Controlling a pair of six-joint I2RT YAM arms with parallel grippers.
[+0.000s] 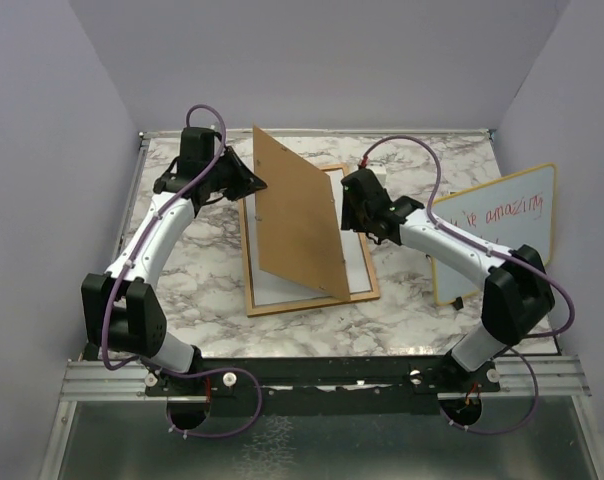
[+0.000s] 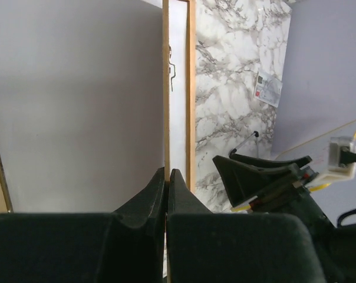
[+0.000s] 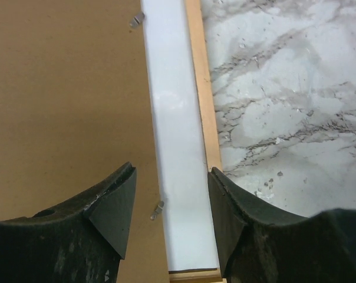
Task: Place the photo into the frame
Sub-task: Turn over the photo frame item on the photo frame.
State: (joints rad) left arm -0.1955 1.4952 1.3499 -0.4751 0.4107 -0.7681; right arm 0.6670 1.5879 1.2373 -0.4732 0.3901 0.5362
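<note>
While the left claw (image 2: 167,177) is pinching the raised left edge of the board (image 1: 297,215), jaws pressed together on it, the board is tilting up off the frame (image 1: 312,303), with its low edge resting near the frame's right rim. The right claw (image 3: 171,171) is hovering over that right rim, jaws apart and gripping nothing. The photo's printed face is not showing in any view. A white sheet (image 3: 173,106) is lying inside the frame, and I cannot tell whether it is the photo face down.

By my reading, the frame is being held open for loading or for closing up. If the sheet is the photo, the next move is calling for the left arm to be lowering the board flat inside the frame. The low edge would need to be seating squarely and the small metal tabs (image 3: 157,207) at that edge staying free.

The right claw is hanging right over that seating strip, so it is likely getting in the way. A whiteboard (image 1: 502,230) is leaning well to the right of the frame, close behind the right arm. A small card (image 2: 267,88) is lying on the worktop (image 1: 197,285) beyond the frame, too small to read.
</note>
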